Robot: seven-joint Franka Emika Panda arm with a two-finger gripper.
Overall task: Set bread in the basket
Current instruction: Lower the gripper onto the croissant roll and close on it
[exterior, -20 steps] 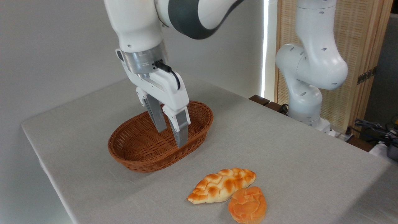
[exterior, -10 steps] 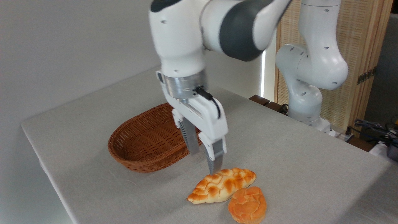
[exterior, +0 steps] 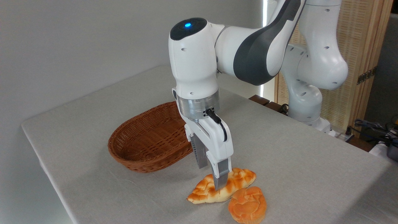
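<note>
Step in hand: we judge this to be the reach onto the bread (exterior: pixel 224 186), with the grasp not yet made.
Gripper: our gripper (exterior: pixel 210 177) points straight down with its jaws parted, one finger on each side of the loaf's middle; it holds nothing that we can see.
Near finger: the front fingertip overlaps the loaf's top, so we cannot tell whether it touches the crust or hangs just above it.
Far finger: it stands behind the loaf, on the basket side, with its tip in plain view.
Bread: it lies flat on the table (exterior: pixel 295 161) directly under the gripper, its long axis running across the gap between the fingers.
Bun: a round orange bun (exterior: pixel 247 205) sits touching or just beside the loaf's near edge, in front of the gripper and a little to the right.
Basket: the basket (exterior: pixel 143 140) is empty, behind and to the left of the gripper, close by.
How to do it well: we should sink low enough to catch the loaf's flanks, not its crown, and close gently on the narrow middle.
Risk: the front finger could nudge the bun or drag it along, so we want it clear.
</note>
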